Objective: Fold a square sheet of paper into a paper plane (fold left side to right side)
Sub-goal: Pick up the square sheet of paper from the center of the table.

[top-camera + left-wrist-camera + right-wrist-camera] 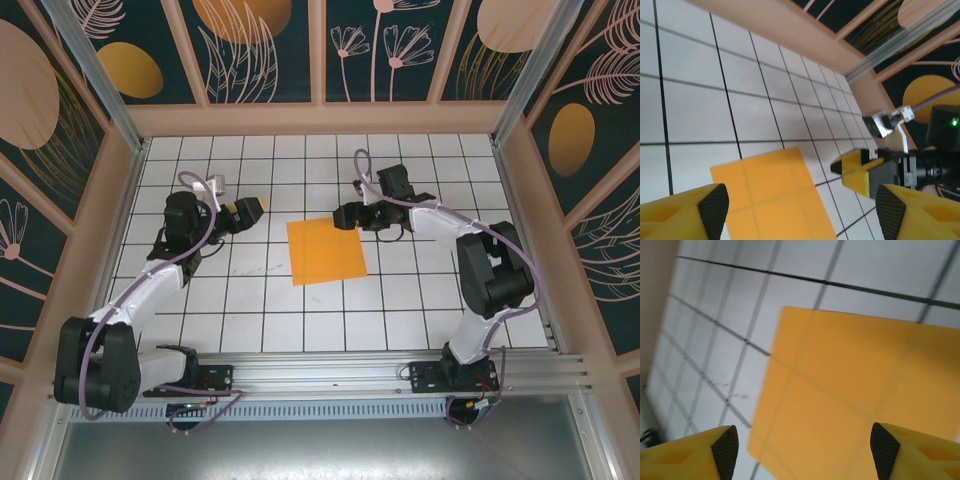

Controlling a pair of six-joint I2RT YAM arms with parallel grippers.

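Note:
The square sheet of paper lies flat and unfolded on the white tiled table, bright orange, about two tiles wide. My left gripper hovers open just left of its far left corner, apart from it; the paper shows between its fingertips. My right gripper stands open above the paper's far right corner. The orange paper lies below its wide-apart fingertips, nothing held. The right gripper also appears in the left wrist view.
Wooden walls with dark floral panels ring the tiled table. An aluminium rail holding both arm bases runs along the near edge. Bare tiles surround the paper on all sides.

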